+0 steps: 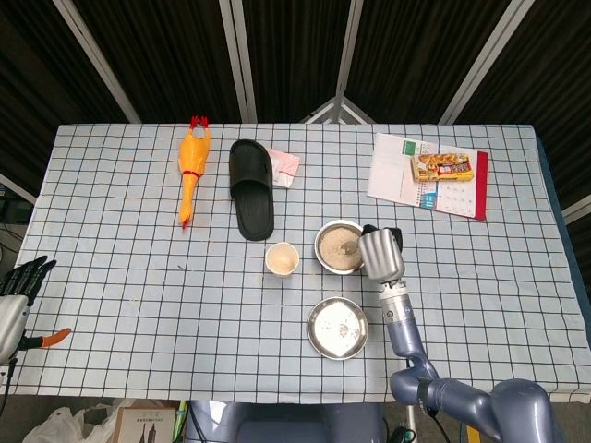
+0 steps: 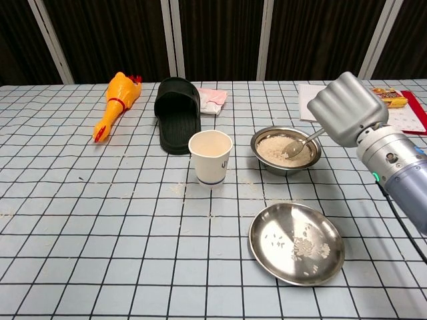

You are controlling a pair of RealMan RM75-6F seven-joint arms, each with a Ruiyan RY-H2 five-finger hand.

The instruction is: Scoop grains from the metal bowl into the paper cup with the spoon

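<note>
The left hand hangs off the table's left edge at 8 o'clock, fingers apart, holding nothing. The paper cup stands upright just left of the metal bowl of grains. The spoon lies with its scoop in the grains, handle rising toward 2 o'clock into the right hand, which grips it.

A black slipper and orange-yellow rubber chicken lie on the black-gridded pale blue tablecloth.
</note>
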